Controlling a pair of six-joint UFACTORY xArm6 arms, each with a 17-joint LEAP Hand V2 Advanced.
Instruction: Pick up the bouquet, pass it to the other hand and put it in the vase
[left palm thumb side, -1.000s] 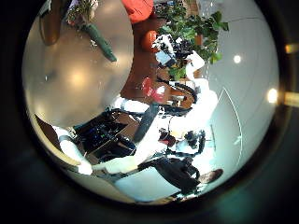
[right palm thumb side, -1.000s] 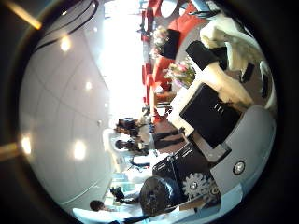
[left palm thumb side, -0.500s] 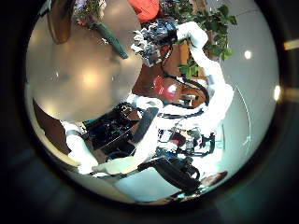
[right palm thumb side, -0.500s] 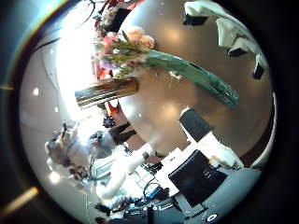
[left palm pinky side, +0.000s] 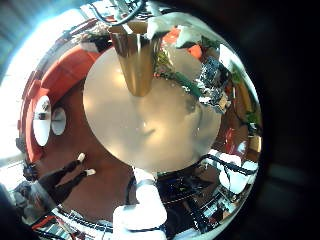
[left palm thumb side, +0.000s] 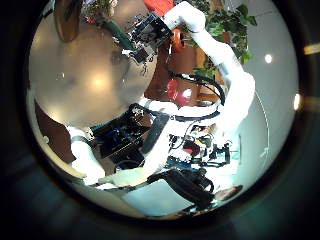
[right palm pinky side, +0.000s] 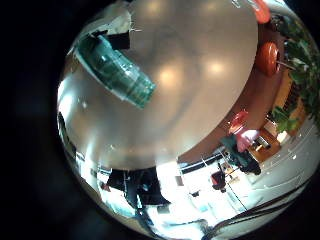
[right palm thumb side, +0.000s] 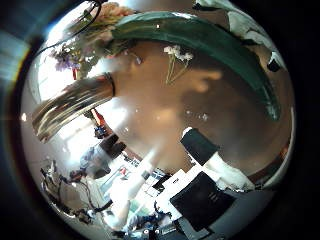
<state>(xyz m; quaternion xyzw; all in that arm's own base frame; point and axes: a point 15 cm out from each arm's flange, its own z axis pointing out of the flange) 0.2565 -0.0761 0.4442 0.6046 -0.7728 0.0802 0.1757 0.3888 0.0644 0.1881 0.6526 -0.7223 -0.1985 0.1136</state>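
Observation:
The bouquet (left palm pinky side: 176, 70) lies flat on the round table (left palm pinky side: 150, 130), its flowers (left palm thumb side: 98, 10) beside the upright metal vase (left palm pinky side: 135, 58). My right hand (left palm thumb side: 150, 33) hovers close over the bouquet's wrapped stem end (left palm thumb side: 122, 38), fingers spread and holding nothing. The wrap (right palm pinky side: 120, 70) fills only a small part of the right little finger side view. In the right thumb side view the wrap (right palm thumb side: 225, 50) runs from the blossoms (right palm thumb side: 100, 25) away from the vase (right palm thumb side: 70, 105). My left hand is high above the table, looking down on it.
The table's edge (left palm thumb side: 150, 85) runs just behind the right hand. Round seats (right palm pinky side: 268, 55) and a leafy plant (left palm thumb side: 225, 25) stand on the floor beyond it. More seats (left palm pinky side: 45, 112) lie at the table's other side.
My right arm has swung in over the table and come down onto the bouquet's stem end, which now looms larger in its palm views. The bouquet and vase have not moved.

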